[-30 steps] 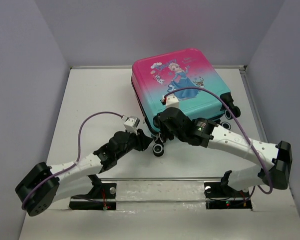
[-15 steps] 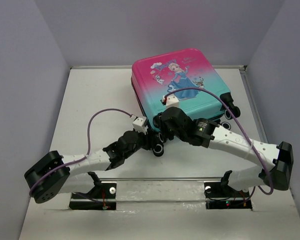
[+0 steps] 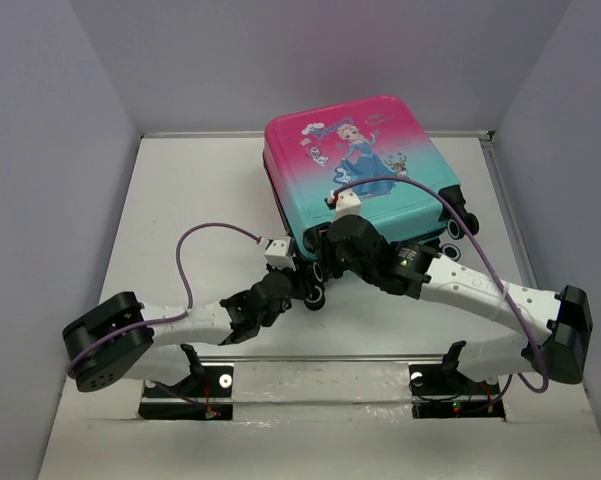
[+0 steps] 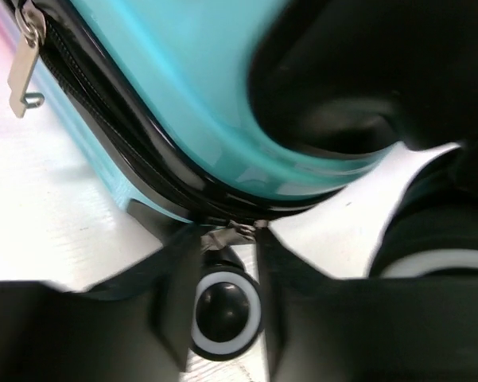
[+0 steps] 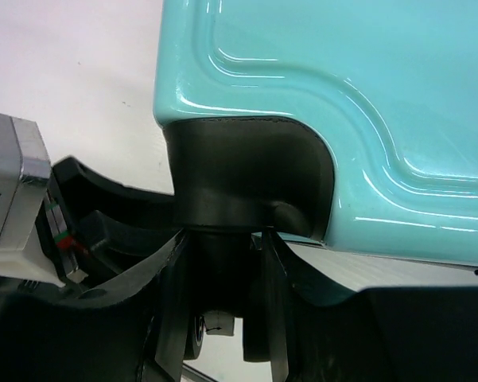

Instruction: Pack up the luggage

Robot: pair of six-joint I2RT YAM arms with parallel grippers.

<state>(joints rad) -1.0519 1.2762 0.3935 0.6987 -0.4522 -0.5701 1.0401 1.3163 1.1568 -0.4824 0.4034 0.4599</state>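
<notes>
On the counter (image 3: 200, 200), far and right of centre, the luggage (image 3: 380, 190), lying flat, wheeled end nearest. At its near left corner, a zipper pull between the left fingers (image 4: 171, 318). Just behind, at the same corner, the wheel housing (image 5: 246, 175) at the tips of the right fingers (image 5: 169, 318).

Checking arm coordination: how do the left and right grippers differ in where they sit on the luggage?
The left gripper has its fingers either side of a zipper pull above a white-rimmed wheel. The right gripper straddles the black column under the wheel housing. The left arm lies low and stretched out, while the right arm is bent. Both are at the luggage's near-left corner.
</notes>
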